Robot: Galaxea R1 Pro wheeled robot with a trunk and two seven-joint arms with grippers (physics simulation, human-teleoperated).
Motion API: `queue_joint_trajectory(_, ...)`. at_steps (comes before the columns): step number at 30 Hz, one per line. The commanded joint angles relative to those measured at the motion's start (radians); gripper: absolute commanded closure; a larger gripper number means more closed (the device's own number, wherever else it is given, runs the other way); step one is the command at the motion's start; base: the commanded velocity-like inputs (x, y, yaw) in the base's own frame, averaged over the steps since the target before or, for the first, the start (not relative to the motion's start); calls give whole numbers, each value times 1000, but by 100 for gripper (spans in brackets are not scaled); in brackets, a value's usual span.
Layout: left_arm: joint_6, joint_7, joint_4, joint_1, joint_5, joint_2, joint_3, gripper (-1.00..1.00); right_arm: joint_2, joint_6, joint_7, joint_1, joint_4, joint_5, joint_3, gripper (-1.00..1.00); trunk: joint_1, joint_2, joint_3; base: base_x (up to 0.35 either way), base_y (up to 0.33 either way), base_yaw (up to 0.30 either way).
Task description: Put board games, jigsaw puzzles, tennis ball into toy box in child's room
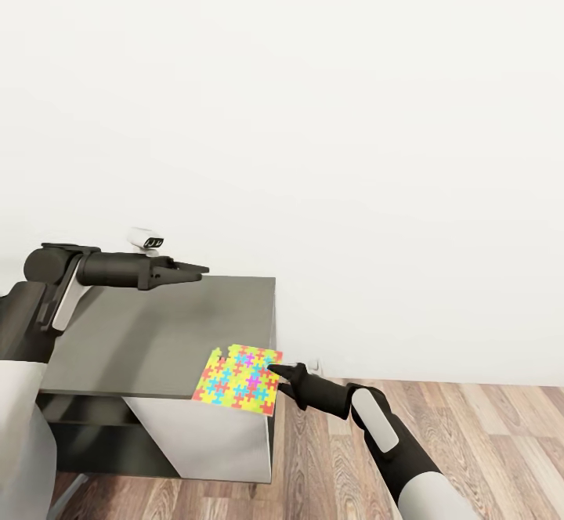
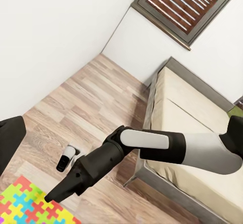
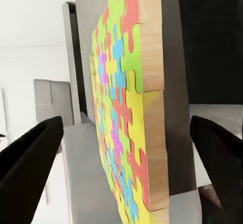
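A jigsaw puzzle (image 1: 239, 379), a thin square tile of red, yellow, blue and green pieces, lies on the near right corner of the grey table (image 1: 141, 332) and overhangs its edge. My right gripper (image 1: 278, 375) is open at the puzzle's right edge. In the right wrist view the puzzle (image 3: 121, 133) stands edge-on between the two spread fingers (image 3: 30, 158). The left gripper (image 1: 196, 271) hovers open above the table's far side with nothing in it. Seen from the left wrist, the puzzle (image 2: 25, 206) lies just past the right gripper's tip.
A white wall rises right behind the table. Wood-plank floor (image 1: 470, 442) spreads to the right. A small black-and-white camera sits on my right wrist. The bed (image 2: 187, 107), with its beige mattress, stands under a window with a brown blind (image 2: 187, 6).
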Motion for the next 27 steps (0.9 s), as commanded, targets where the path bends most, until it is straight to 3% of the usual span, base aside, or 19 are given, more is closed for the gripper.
queue_joint_trajectory(1, 11, -4, 0, -1, 0, 1, -2, -100, 0, 3, 3, -1, 0, 3, -1, 100, 0, 0, -1, 0, 2, 0)
queue_joint_trajectory(19, 11, -4, 2, -1, 3, 0, 0, -100, 0, 3, 3, -1, 0, 2, -1, 100, 0, 0, -1, 0, 0, 0)
queue_joint_trajectory(27, 11, -4, 6, -1, 2, 0, -4, -100, -6, 3, 28, 0, -7, 3, 0, 100, -31, 56, 24, 0, 0, 0)
